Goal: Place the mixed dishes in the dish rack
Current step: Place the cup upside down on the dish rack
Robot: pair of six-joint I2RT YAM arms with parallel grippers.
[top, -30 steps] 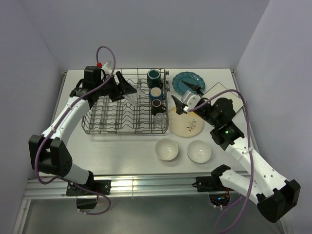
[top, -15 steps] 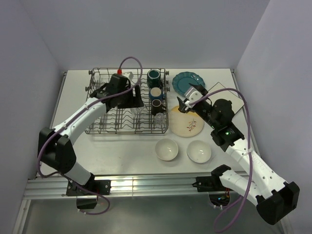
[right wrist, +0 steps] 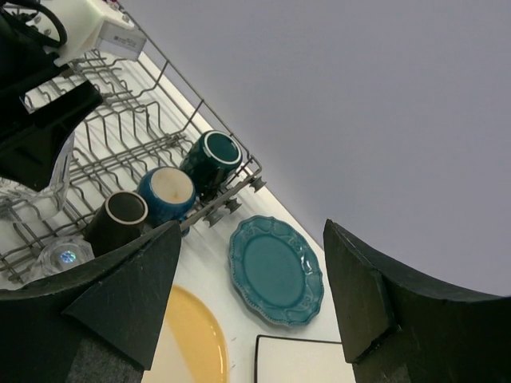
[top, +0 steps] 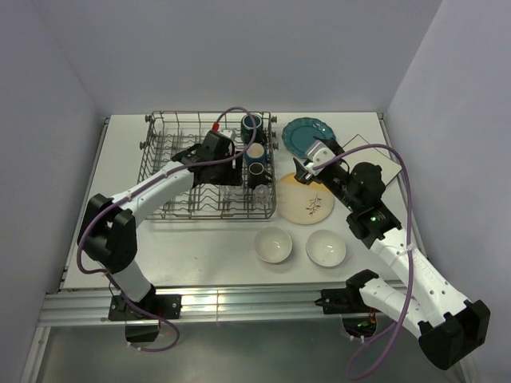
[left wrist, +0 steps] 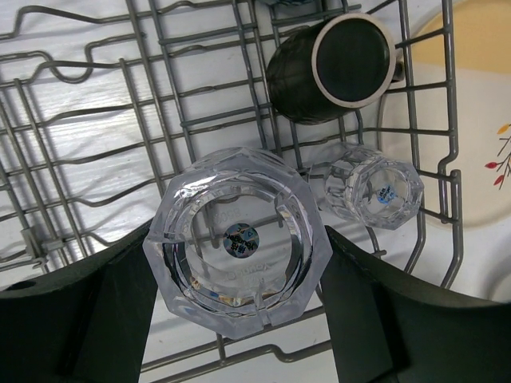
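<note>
Top view: dish rack (top: pixel 160 136), grey wire, at the left of the surface (top: pixel 200 247), with three mugs (top: pixel 255 152) along its right side. Left pincer (top: pixel 225 174) low over the rack, its load hard to make out here. Right pincer (top: pixel 313 159) covers part of the teal plate (top: pixel 299 132); square plate (top: pixel 375 155) partly hidden by that arm. Yellow plate (top: pixel 307 206) and two bowls (top: pixel 272 244) lie outside the rack

Left wrist view: left pincer clamped on a faceted clear glass (left wrist: pixel 238 243) above the rack wires. A second glass (left wrist: pixel 374 191) stands in the rack just beside it. Yellow plate cut off at the right edge

Right wrist view: right pincer fingers apart, nothing between them. Teal plate whole; yellow and square plates cut off at the bottom edge
</note>
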